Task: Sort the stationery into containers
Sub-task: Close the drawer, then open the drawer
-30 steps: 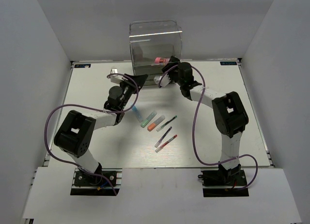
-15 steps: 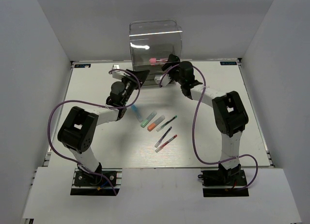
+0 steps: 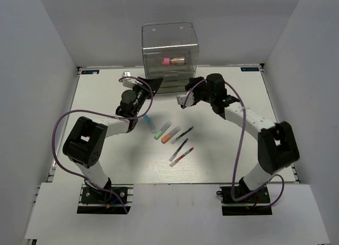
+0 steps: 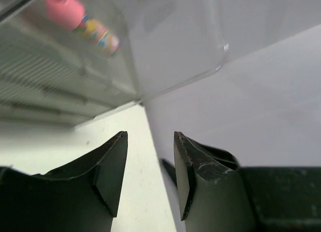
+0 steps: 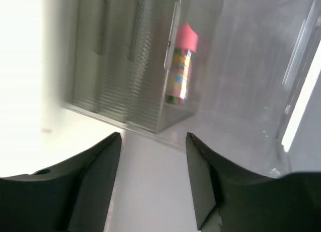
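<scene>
Loose pens and markers in front of the clear cabinet (image 3: pixel 169 41), with one piece inside it

Farthest out from the cabinet's front lie the red pen (image 3: pixel 181 156), dark pen (image 3: pixel 179 148) and green-tipped pen (image 3: pixel 183 133); then the orange marker (image 3: pixel 170 134), green marker (image 3: pixel 162 130) and blue marker (image 3: pixel 148 120) (all on the table (image 3: pixel 228 149)); near its front, left gripper (image 4: pixel 149 136) and right gripper (image 5: pixel 153 136) have their fingers parted and hold nothing; the pink-capped tube (image 3: pixel 174 60) lies inside its tall top.

No legible text, number or brand is found in any view. A small blue sticker (image 3: pixel 90 72) is noted at the far left corner of the table (image 3: pixel 228 155) and a second sticker (image 3: pixel 249 69) at the far right corner; their lettering is too small to be read. A multicoloured print is seen on the pink-capped tube (image 5: pixel 179 74) inside the clear cabinet (image 3: pixel 169 43), but no characters are resolved.
</scene>
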